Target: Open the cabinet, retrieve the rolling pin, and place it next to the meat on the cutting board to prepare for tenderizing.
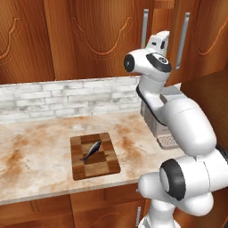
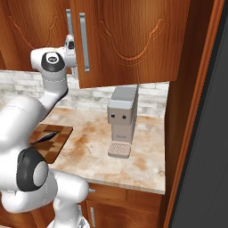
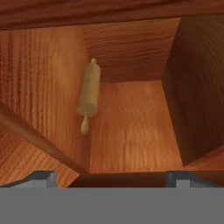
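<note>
The narrow reddish-brown wooden cabinet stood open, and the hand looked into it. The small light tan wooden rolling pin lay on the plain shelf clear of the cabinet's side walls, running front to back. The two-finger gripper hung at the cabinet's mouth with its jaws spread wide and empty, well short of the pin. Down on the counter, the slim dark fish-shaped meat lay on the checkered wooden cutting board. The step in hand looked like the reach; next, probably, advance, straddle the barrel and close.
</note>
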